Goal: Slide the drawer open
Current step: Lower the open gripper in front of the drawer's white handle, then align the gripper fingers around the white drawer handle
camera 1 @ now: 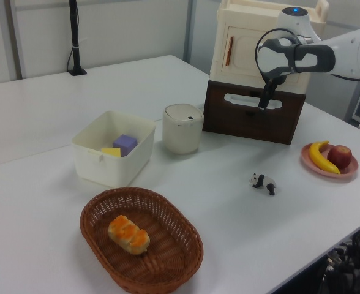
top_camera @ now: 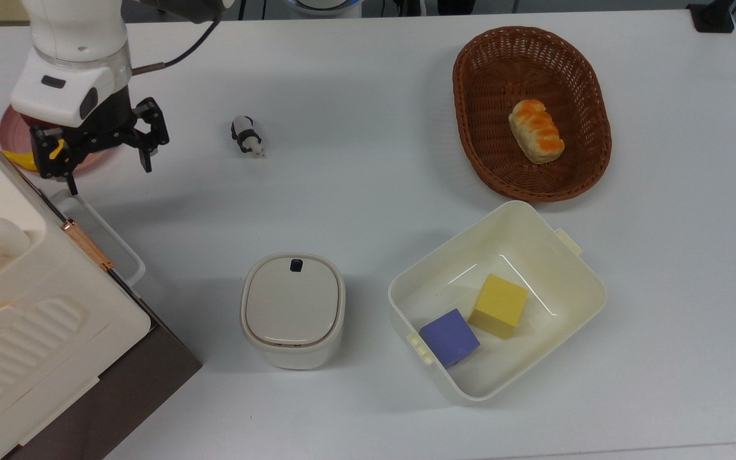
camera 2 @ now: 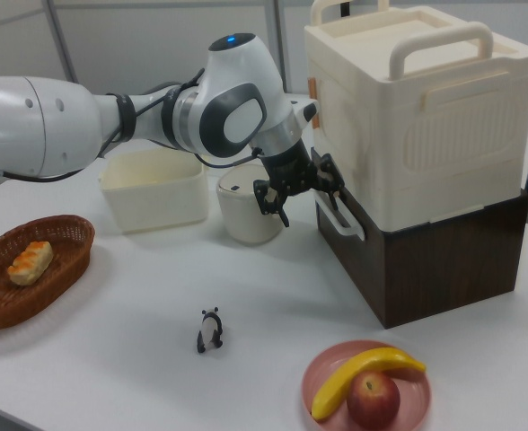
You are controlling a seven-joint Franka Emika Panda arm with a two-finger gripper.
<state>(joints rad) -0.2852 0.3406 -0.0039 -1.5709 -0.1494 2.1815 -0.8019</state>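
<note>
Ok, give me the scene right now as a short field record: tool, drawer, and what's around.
tool: open, fingers spread, at the drawer's handle end
drawer: dark brown front, shut, under the cream case
handle: white loop bar, not yet gripped
contact: cannot tell whether a finger touches the handle
plate: pink, with banana and apple
toy panda: lying on the table
bin: holds a yellow and a purple block
</note>
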